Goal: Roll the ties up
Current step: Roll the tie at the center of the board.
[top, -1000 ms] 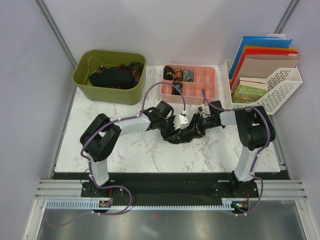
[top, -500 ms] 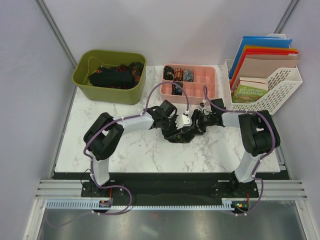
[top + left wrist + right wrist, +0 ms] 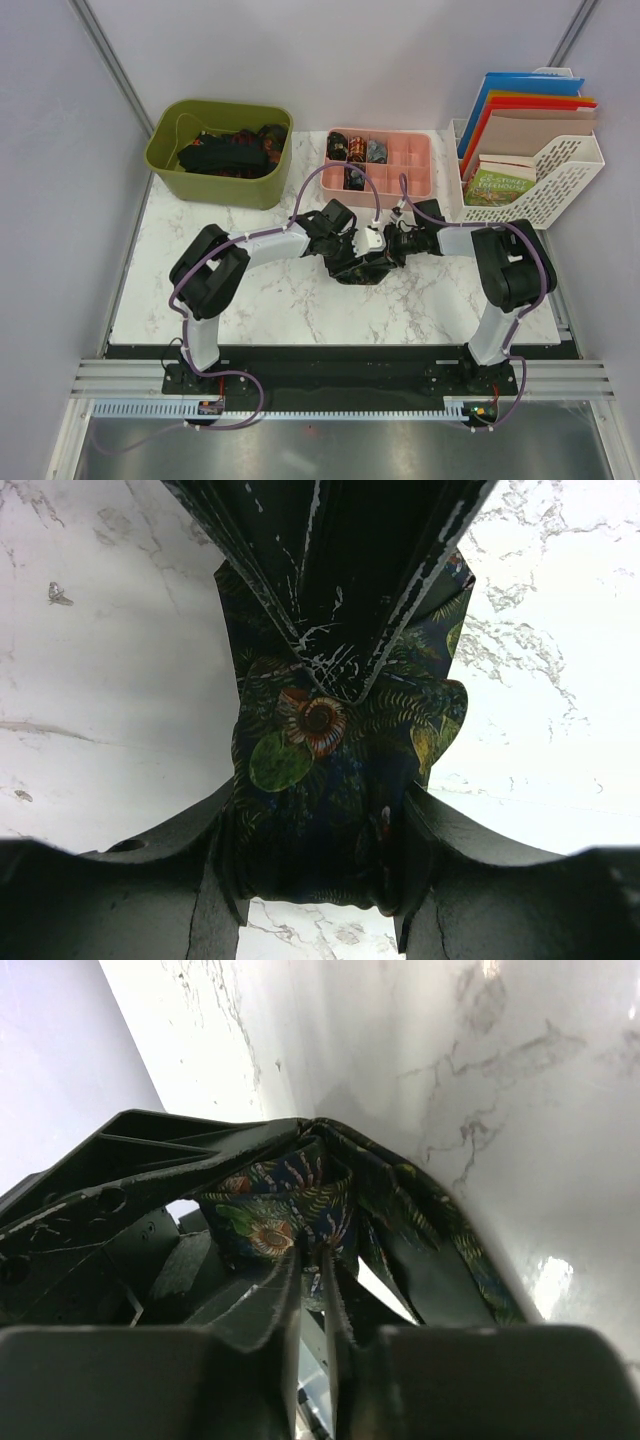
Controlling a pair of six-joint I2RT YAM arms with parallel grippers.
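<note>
A dark tie [image 3: 352, 270] with a green and orange leaf pattern lies bunched at the middle of the marble table, with both grippers meeting over it. In the left wrist view the rolled part of the tie [image 3: 300, 765] fills the gap of my left gripper [image 3: 318, 825], whose fingers press it from both sides. The right gripper's fingers [image 3: 330, 570] come in from above as a closed V onto the same fabric. In the right wrist view my right gripper [image 3: 313, 1260] has its fingers almost together, pinching the tie [image 3: 270, 1215]. A loose fold trails to the right.
An olive green bin [image 3: 180, 170] holding more dark ties stands at the back left. Behind the grippers is a pink divided tray [image 3: 418, 172] with rolled ties [image 3: 357, 148] in its left cells. At the back right is a white file rack [image 3: 565, 185] with folders and books.
The right gripper's fingers have closed down onto the tie. The right gripper has shifted slightly upward. The left gripper's hold is unchanged.
</note>
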